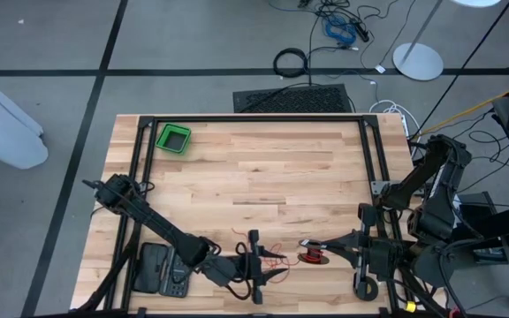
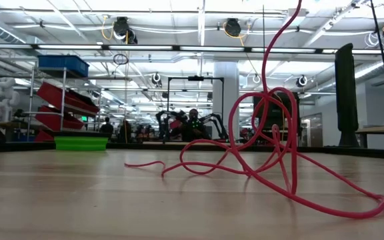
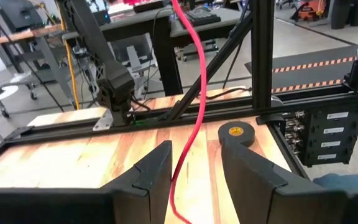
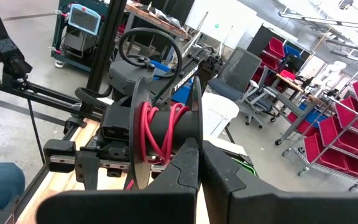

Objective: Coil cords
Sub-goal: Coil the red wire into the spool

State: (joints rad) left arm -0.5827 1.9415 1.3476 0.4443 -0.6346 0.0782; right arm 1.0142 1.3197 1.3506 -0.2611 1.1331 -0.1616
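At the near edge of the worktop (image 1: 254, 168) lies one red cord (image 1: 275, 259), partly wound on one black spool (image 1: 311, 257). The right tool (image 1: 309, 245) is closed on the spool's rim. The left tool (image 1: 254, 265) is open around the cord. One green bin (image 1: 173, 139) sits far left.

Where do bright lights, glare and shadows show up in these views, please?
Low view: the ceiling lights glare above the red cord, and the table carries a soft sheen. High view: even light on the wood, no hard shadows. Right wrist view: the room behind is bright, and the spool looks shaded on its near side.
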